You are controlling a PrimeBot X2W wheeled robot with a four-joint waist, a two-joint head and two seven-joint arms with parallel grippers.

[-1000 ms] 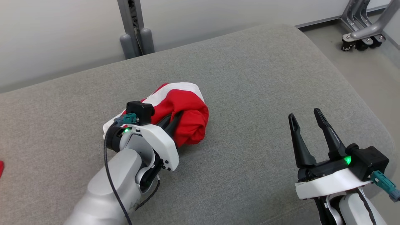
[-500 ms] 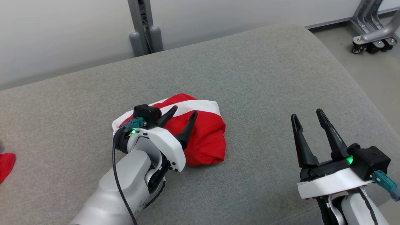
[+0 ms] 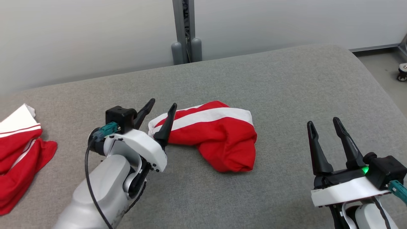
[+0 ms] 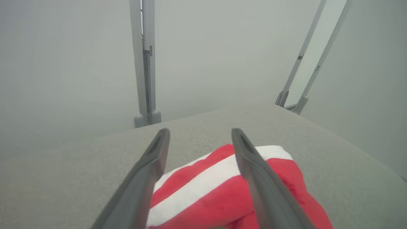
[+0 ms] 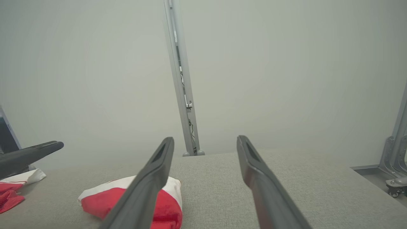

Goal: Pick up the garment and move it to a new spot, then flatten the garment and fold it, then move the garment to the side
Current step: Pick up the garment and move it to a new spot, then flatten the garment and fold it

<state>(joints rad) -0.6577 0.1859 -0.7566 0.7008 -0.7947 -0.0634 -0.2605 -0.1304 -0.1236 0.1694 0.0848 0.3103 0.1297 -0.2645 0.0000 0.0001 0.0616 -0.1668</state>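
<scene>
— Where's your garment [image 3: 222,140]?
— Bunched mid-table [image 3: 286,79]. Your left tool [image 3: 162,105] gapes empty just beside it at nine o'clock. Your right tool [image 3: 323,122] gapes empty at four o'clock, well apart.

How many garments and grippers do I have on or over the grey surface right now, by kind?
Red-and-white garments: 2, the middle garment, lying bunched, and the left-edge garment, cut off by the frame and counted as one.
Grippers: 2, the left gripper and the right gripper, both open and empty.
Total: 4.
</scene>
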